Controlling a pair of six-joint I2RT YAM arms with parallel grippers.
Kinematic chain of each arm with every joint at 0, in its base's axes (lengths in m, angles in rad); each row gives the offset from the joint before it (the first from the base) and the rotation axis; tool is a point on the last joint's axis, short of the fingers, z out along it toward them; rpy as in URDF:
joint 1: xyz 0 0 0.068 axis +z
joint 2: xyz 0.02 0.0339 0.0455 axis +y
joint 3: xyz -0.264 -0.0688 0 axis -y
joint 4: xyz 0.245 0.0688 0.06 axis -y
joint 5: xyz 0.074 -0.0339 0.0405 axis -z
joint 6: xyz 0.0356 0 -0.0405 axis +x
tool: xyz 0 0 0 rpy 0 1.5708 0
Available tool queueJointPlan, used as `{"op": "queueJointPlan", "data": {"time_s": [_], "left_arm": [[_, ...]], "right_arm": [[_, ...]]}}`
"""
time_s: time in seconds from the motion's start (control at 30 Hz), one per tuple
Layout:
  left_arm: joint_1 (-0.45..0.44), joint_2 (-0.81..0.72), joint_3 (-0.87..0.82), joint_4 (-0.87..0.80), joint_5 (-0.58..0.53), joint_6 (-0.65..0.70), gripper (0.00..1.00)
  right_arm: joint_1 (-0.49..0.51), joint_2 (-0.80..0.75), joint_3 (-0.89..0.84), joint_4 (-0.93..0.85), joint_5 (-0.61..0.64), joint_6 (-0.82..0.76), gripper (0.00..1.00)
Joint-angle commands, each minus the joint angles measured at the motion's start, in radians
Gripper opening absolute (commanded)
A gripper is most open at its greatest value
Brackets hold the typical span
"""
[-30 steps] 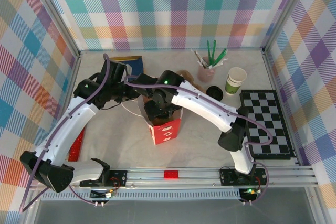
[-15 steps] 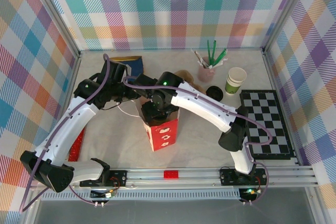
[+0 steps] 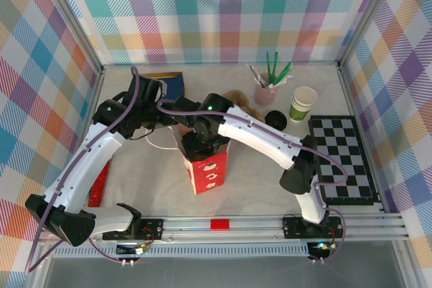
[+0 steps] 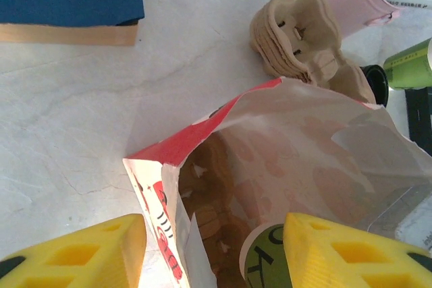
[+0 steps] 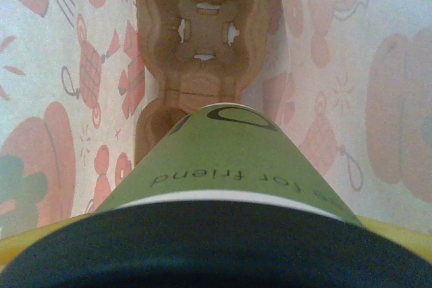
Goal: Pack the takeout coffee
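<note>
Status: my right jaws grasp the takeout coffee (image 5: 223,160) inside the red bag (image 3: 210,173), cup carrier (image 5: 202,32) directly beneath them | my left jaws released, bag rim between | Outstanding, I judge: seat it, release.

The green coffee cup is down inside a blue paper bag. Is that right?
Not quite. The bag is red, not blue, and the top view shows that plainly. The green coffee cup really is down inside it.
</note>
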Motion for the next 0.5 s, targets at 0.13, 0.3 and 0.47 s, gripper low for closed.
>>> {"op": "queueJointPlan", "data": {"time_s": [0.13, 0.3, 0.47], "left_arm": [[-0.006, 0.004, 0.022, -0.040, -0.038, 0.024, 0.50], [-0.005, 0.010, 0.022, -0.039, -0.046, 0.027, 0.40], [-0.004, 0.009, 0.013, -0.029, -0.049, 0.028, 0.33]], "right_arm": [[-0.005, 0.012, -0.014, 0.003, -0.019, -0.013, 0.39], [-0.005, 0.012, -0.020, 0.006, -0.020, -0.018, 0.38], [-0.004, 0.018, -0.028, -0.004, -0.017, -0.017, 0.38]]}}
